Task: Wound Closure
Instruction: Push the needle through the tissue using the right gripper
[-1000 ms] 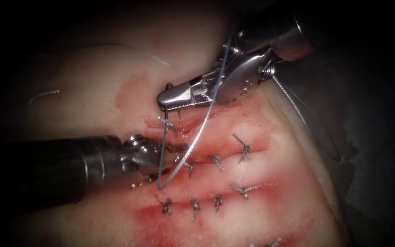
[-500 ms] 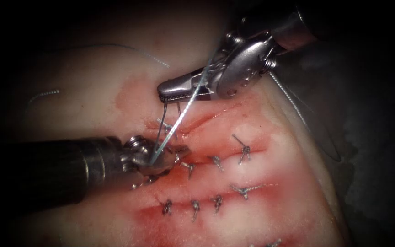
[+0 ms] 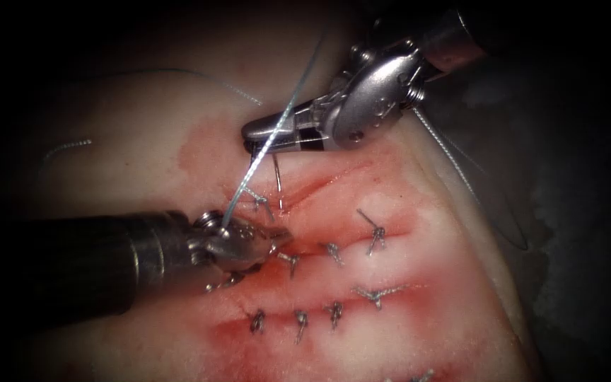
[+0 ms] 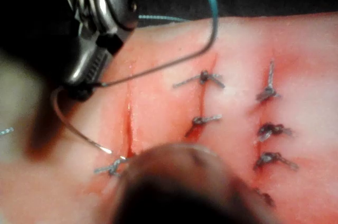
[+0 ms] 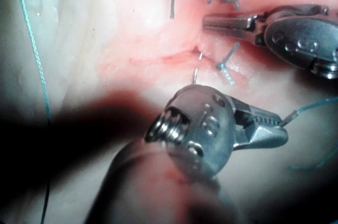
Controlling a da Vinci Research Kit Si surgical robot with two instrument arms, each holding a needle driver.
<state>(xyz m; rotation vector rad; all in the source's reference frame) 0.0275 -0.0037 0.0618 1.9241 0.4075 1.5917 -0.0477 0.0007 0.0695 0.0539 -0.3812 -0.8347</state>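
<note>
My right tool reaches in from the upper right, its jaws shut on the curved needle near the tail end. The needle hangs down from the jaws and its tip meets the tissue at the left end of the open cut; I cannot tell if it has entered. Pale blue thread runs from the upper dark down to my left tool's wrist. My left tool lies low at the left, jaws shut with nothing seen in them. The right tool trails the needle toward the cut. Needle rises behind the right tool; left tool beyond.
Several knotted stitches close two other cuts below and right of the open one, amid red fluid. One stitch sits by the needle tip. Loose thread and a cut end lie at the upper left. The tissue's edge falls off at right.
The thread loop that hung down past my left tool has been drawn upward and now runs straight. My right tool shifted slightly up and left, and the needle swung with it. The left tool stayed.
</note>
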